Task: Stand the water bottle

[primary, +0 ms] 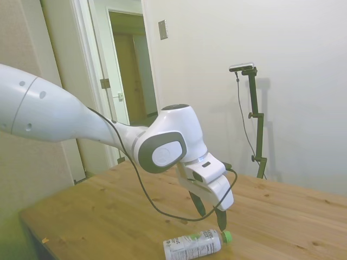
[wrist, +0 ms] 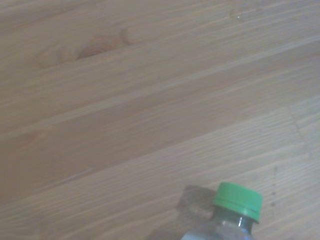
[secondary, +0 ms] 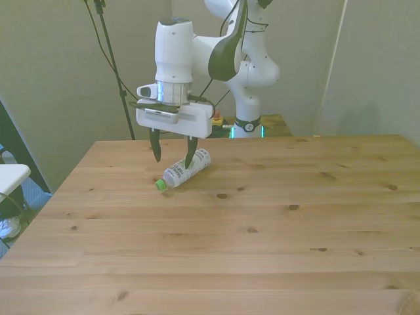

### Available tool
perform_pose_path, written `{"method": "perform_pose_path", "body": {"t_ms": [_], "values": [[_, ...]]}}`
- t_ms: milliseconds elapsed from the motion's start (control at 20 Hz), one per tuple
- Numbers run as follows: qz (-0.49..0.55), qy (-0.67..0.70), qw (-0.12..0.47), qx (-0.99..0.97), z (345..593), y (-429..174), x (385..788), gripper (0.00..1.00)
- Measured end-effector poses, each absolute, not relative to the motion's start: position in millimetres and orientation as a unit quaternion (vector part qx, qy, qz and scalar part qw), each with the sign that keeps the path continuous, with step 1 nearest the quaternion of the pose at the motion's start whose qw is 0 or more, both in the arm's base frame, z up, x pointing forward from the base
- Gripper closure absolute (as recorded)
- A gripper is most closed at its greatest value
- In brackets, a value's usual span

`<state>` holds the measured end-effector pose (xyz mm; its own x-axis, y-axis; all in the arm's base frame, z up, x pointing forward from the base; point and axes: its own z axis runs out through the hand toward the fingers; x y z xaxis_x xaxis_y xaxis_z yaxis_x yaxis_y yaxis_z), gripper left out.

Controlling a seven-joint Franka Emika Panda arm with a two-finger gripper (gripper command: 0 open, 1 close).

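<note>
Green cap pointing toward the front view's left, the water bottle [secondary: 186,168] lies flat on the table [secondary: 262,223]; our gripper [secondary: 172,157] hovers with fingers spread, near its neck end.

From the wrist view I get only the water bottle's [wrist: 231,212] green cap and neck; the body is cut off. In the side view its base meets the frame edge, and the label print seems too small to read.
</note>
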<state>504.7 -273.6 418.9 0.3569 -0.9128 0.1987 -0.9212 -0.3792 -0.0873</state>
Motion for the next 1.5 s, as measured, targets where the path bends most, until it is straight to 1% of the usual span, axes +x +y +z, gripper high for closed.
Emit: {"method": "perform_pose_path", "body": {"t_ms": [350, 750, 800, 1500], "values": [[0.108, -0.564, 0.029, 0.818, 387, -288, 511, 0.00], [0.103, -0.568, 0.035, 0.816, 363, -295, 513, 0.00], [0.104, -0.569, 0.035, 0.815, 362, -296, 514, 1.00], [0.098, -0.579, 0.020, 0.809, 353, -296, 516, 1.00]]}}
